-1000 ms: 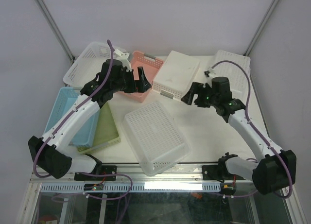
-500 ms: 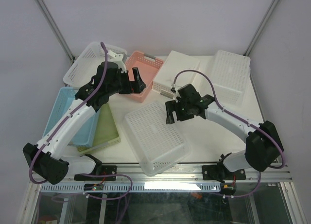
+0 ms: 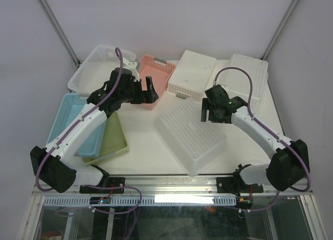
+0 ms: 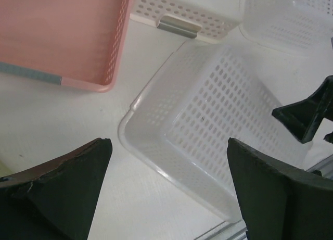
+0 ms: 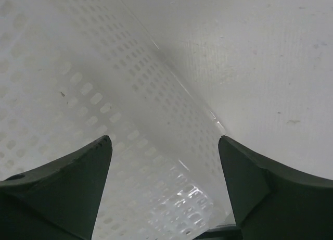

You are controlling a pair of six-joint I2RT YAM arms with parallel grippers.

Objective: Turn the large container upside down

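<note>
The large container (image 3: 191,135), translucent white with perforated walls, lies on the table right of centre with its flat bottom facing up. My right gripper (image 3: 210,115) hovers open just over its far edge. In the right wrist view the container's wall (image 5: 104,89) fills the space under the spread jaws of the right gripper (image 5: 164,146), with nothing gripped. My left gripper (image 3: 147,90) stands open by the pink basket, apart from the container. The left wrist view shows the container (image 4: 218,120) ahead of the left gripper (image 4: 169,143).
A pink basket (image 3: 156,73) (image 4: 62,37), a white lidded box (image 3: 190,76) and a white perforated bin (image 3: 247,76) line the back. A white basket (image 3: 96,65) sits back left. A blue bin (image 3: 78,120) and a green bin (image 3: 112,138) lie on the left.
The large container has slid from front centre to the right. My right arm swung in to the centre, then back right with it. The left gripper barely moved.
</note>
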